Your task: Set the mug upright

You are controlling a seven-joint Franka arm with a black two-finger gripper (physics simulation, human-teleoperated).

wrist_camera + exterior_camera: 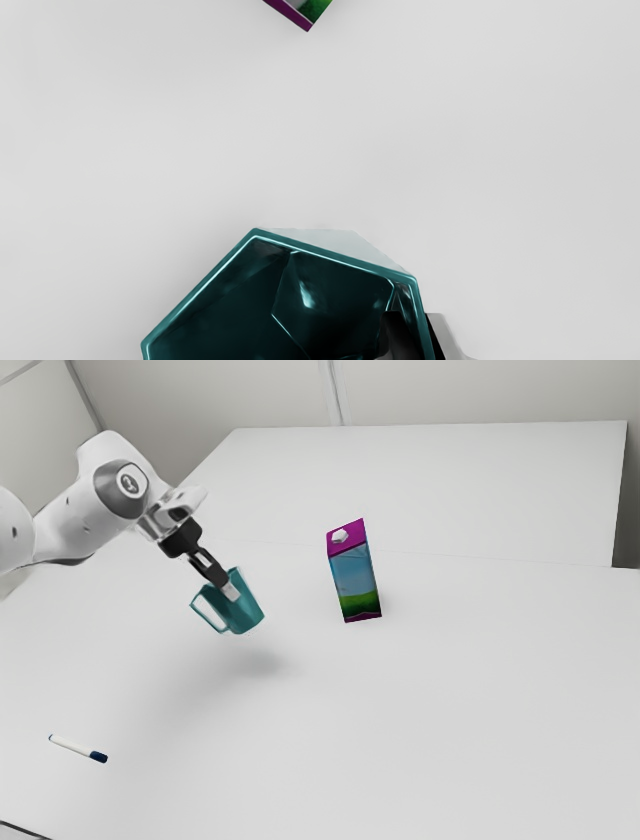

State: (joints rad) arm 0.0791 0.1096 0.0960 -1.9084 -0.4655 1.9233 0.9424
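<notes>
Mug [240,618] hangs tilted in the air above the bench [400,710]; the jaws are nearly closed, pinching its wall, one finger inside, one outside; a carton [356,578] stands near; a marker [76,747] lies well apart.

table [480,700]: white | wall [480,390]: pale, upright strip [335,390] | light: soft

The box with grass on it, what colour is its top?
The box's top is bright purple; it shows best in the exterior view.

Exterior: beside arm [80,520], farther, downward; wrist: close, into mug [225,310]; 2 views share mug, carton [355,575]
</notes>
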